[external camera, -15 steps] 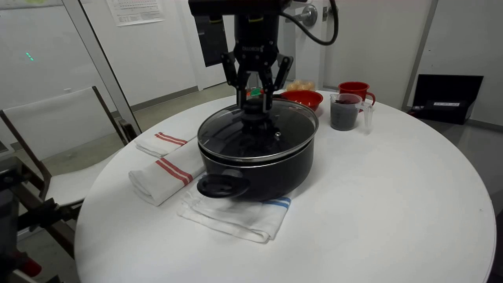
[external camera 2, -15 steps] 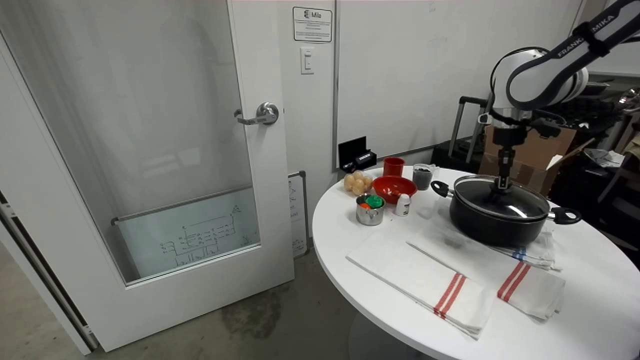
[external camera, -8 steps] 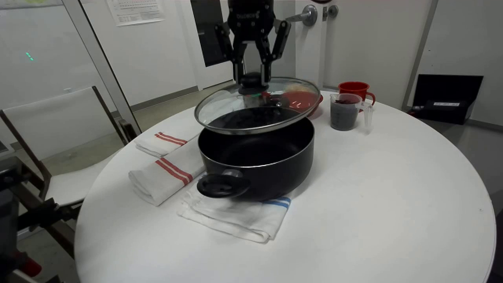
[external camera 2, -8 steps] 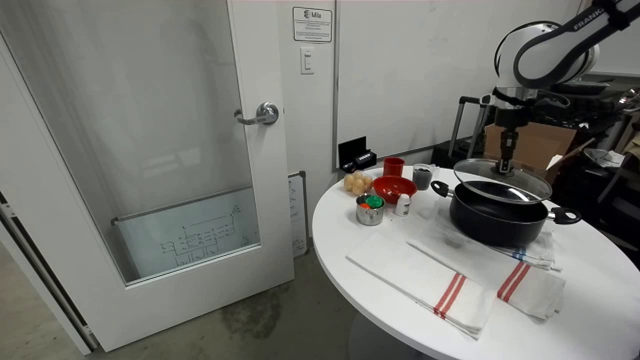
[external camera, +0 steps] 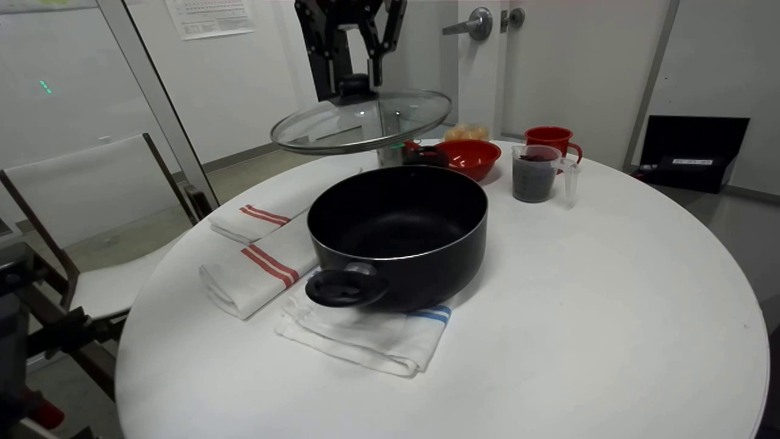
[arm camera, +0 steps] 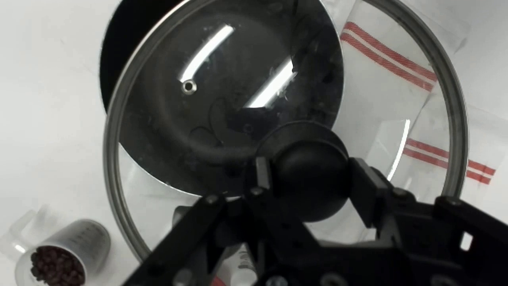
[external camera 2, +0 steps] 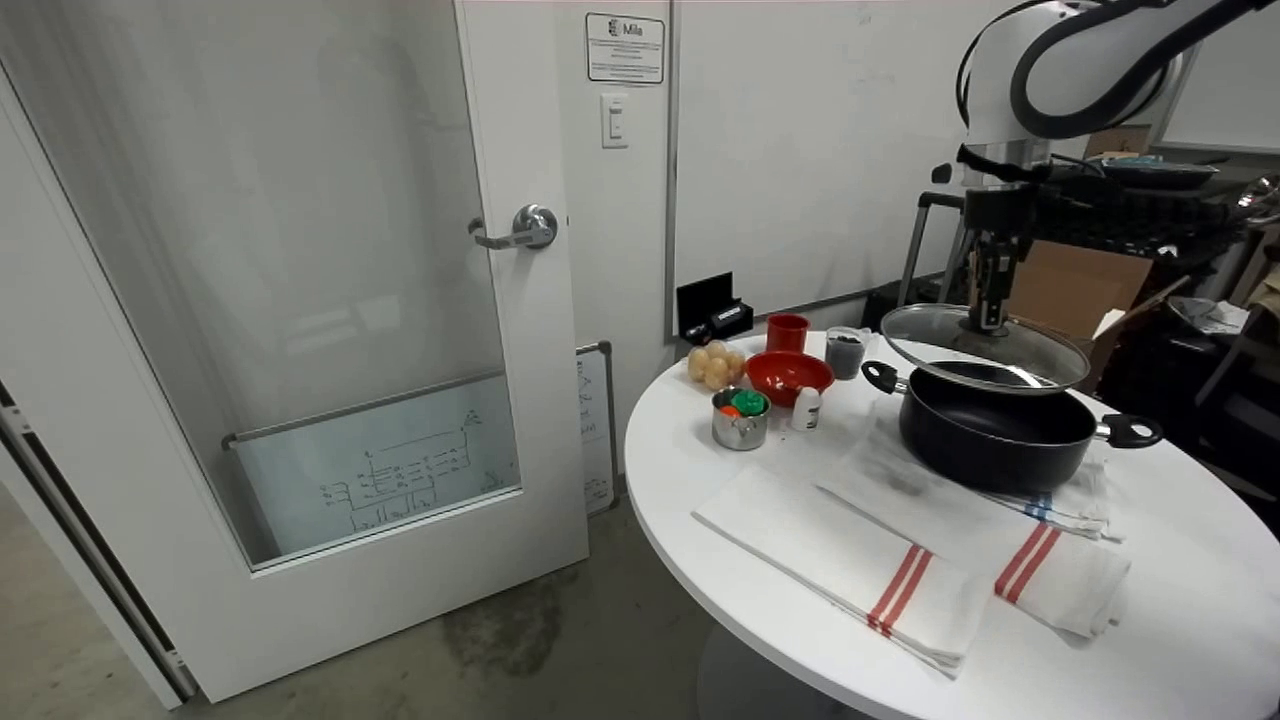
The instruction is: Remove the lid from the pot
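Above the pot and shifted to its left, in an exterior view, the glass lid hangs from the gripper, apart from the pot and tilted, left edge lower than right. Fingers narrowed onto the lid's black knob, one on each side; small metal vent visible in the glass. Pot upright on the round white table, dark interior open to view, black loop handle at near left. A blue-striped white towel lies partly under the pot, on the near side. To the left lie a nearer red-striped towel and a farther red-striped towel, both folded. Right of the pot and farther back: clear measuring cup, its dark red bean-like pieces best seen in the wrist view; red mug just beyond it, handle to the right. Red bowl on the far side of the pot. Also in an exterior view: metal cup with green and orange items, small white bottle to its right, pale tan round objects left of the bowl. Whether bottle and bowl touch: cannot tell.
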You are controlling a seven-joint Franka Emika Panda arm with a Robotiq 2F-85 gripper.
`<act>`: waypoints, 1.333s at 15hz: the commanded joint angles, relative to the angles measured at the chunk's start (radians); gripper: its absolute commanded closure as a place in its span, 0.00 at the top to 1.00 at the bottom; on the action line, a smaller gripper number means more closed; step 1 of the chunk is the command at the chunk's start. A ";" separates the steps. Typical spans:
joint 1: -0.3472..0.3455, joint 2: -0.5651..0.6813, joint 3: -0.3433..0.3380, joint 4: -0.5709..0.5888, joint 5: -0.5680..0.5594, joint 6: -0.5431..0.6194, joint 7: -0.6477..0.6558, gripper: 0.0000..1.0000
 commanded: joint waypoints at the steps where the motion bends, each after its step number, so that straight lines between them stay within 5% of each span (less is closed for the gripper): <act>1: 0.040 0.023 0.031 0.093 -0.039 -0.101 -0.047 0.25; 12: 0.170 0.261 0.108 0.377 -0.069 -0.262 -0.184 0.25; 20: 0.243 0.411 0.125 0.474 -0.093 -0.246 -0.244 0.25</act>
